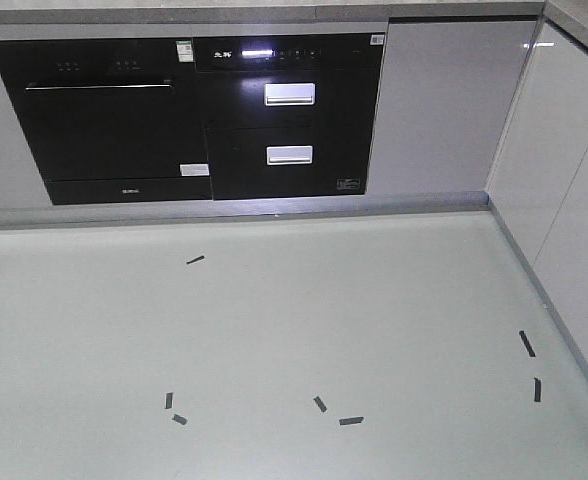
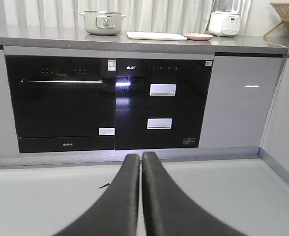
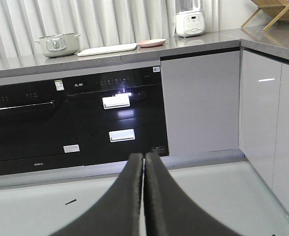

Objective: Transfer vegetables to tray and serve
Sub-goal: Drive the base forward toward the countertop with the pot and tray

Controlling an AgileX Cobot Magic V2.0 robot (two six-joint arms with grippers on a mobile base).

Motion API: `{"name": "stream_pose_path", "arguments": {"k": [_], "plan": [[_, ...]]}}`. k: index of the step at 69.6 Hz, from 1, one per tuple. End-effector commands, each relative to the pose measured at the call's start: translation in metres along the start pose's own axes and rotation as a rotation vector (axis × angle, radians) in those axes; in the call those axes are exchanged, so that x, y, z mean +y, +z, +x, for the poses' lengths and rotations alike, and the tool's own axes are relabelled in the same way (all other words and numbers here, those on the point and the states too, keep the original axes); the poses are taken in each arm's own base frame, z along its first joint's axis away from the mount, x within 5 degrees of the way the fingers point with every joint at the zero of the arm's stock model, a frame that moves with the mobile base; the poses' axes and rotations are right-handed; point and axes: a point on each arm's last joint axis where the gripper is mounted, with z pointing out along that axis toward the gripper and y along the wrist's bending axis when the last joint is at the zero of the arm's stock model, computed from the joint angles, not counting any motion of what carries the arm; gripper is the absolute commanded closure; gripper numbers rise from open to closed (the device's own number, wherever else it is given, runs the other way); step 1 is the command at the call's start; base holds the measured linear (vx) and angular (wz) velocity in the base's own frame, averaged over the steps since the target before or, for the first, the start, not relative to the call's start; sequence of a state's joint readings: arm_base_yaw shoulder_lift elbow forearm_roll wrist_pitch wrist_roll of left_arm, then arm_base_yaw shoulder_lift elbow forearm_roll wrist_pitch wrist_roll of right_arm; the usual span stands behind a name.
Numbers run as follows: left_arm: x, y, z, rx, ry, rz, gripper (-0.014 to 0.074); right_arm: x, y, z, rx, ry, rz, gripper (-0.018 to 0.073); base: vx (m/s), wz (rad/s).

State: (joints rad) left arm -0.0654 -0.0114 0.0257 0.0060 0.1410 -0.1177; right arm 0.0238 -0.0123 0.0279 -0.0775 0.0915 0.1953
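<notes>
The left pincer (image 2: 141, 156) is squeezed shut with nothing in it. Its two black fingers (image 2: 127, 196) lie side by side with only a thin line between them. It points straight out toward the kitchen cupboards and hangs low over the pale floor (image 2: 36, 196). The right pincer (image 3: 144, 155) is the same: pressed shut, holding nothing, and pointing forward above the floor.

The tray (image 2: 157, 36) lies flat on the grey counter (image 2: 36, 39), far away at 12 o'clock from the left pincer. From the right pincer it is at 11 o'clock. A pink plate (image 2: 198, 36) sits just beside the tray, at 1 o'clock from the left pincer. Nothing shows on it. A silver pot (image 2: 102, 22) stands at 11 o'clock on the same counter. A white machine (image 2: 224, 22) stands past the plate.

Under the counter is a black oven (image 2: 61, 103), at 10 o'clock from the left pincer. In the front view the floor has small black tape bits (image 1: 351, 421) on it, and no arm shows there.
</notes>
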Motion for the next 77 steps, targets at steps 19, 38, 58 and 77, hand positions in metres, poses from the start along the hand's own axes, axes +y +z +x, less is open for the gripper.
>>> {"name": "stream_pose_path", "arguments": {"k": [19, 38, 58, 77], "plan": [[0.0001, 0.0003, 0.0015, -0.061, -0.015, 0.008, 0.0602, 0.0005, 0.0, -0.002, -0.066, -0.015, -0.009, 0.0561, 0.0, 0.0], [0.0001, 0.0003, 0.0015, -0.061, -0.015, 0.008, 0.0602, 0.0006, 0.0, -0.0021, -0.067, -0.015, -0.009, 0.0561, 0.0, 0.0], [0.0001, 0.0003, 0.0015, -0.061, -0.015, 0.008, 0.0602, 0.0006, 0.0, -0.0021, -0.067, -0.015, -0.009, 0.0561, 0.0, 0.0], [0.0001, 0.0003, 0.0015, -0.061, -0.015, 0.008, 0.0602, 0.0006, 0.0, -0.0021, -0.067, -0.015, -0.009, 0.0561, 0.01, 0.02]]}}
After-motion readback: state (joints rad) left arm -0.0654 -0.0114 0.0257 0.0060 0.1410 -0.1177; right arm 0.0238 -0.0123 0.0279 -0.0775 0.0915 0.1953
